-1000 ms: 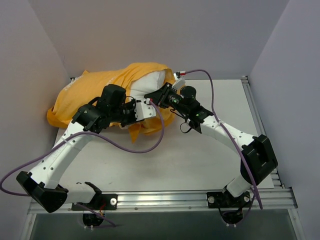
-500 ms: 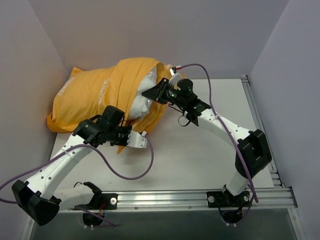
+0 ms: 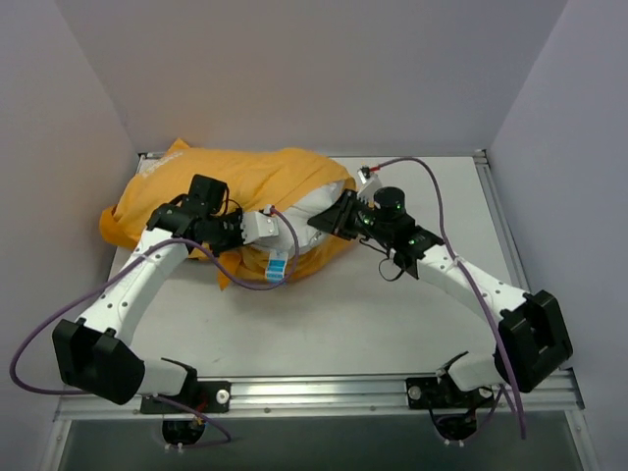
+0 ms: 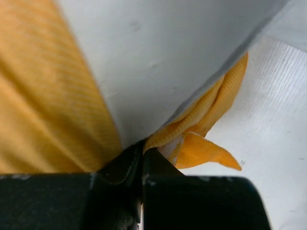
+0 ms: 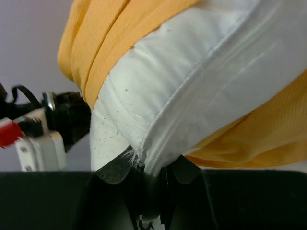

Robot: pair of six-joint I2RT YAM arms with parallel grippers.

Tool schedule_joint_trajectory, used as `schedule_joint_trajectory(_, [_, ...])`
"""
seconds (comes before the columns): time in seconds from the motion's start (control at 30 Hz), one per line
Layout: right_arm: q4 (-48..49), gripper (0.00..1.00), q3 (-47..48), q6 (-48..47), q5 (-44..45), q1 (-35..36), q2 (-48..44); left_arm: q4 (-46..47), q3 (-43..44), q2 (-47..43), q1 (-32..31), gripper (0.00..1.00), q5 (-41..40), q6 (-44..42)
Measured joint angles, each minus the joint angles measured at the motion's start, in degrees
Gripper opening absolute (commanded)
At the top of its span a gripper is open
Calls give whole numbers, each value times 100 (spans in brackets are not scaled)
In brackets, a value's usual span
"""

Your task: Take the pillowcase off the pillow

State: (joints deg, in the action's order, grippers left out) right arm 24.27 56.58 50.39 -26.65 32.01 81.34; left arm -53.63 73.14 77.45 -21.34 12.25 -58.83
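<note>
The orange-yellow pillowcase (image 3: 216,182) lies bunched at the table's back left and still wraps most of the pillow (image 3: 316,208). The pillow's white end pokes out toward the right. A small blue-and-white tag (image 3: 278,265) hangs at its near edge. My left gripper (image 3: 257,228) sits at the pillow's near side. In the left wrist view it (image 4: 142,149) is shut, with the pillowcase's orange hem (image 4: 206,115) pinched at its tips under the white pillow (image 4: 158,57). My right gripper (image 3: 326,220) is shut on the pillow's seamed corner (image 5: 158,153), with pillowcase folds (image 5: 110,33) above.
Grey walls close in the table (image 3: 392,314) at the back and on both sides. A metal rail (image 3: 324,392) runs along the near edge by the arm bases. Purple cables loop from both arms over the table in front of the pillow.
My left gripper has moved lower at the pillow's near side and shut on the orange hem. The right gripper has dragged the pillow's corner right and lower.
</note>
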Motion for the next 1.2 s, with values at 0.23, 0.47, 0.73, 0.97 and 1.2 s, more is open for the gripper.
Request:
schedule_joint_trajectory(0.23, [376,0,-1333,-256,181,376,-302,-960,597,87,-103,95,817,63])
schedule_joint_trajectory(0.47, [925,0,-2017,-264,103,448,293,-2011,1779,317,-802,96,1821,444])
schedule_joint_trajectory(0.73, [1939,0,-2557,-50,2,446,424,-15,2312,1300,-2109,89,452,2409])
schedule_joint_trajectory(0.97, [2459,0,-2889,153,-17,450,485,997,2492,2935,-2483,71,-1001,2911])
schedule_joint_trajectory(1.2, [2719,0,-3064,232,61,446,466,1209,2767,3206,-2409,18,-1237,3357])
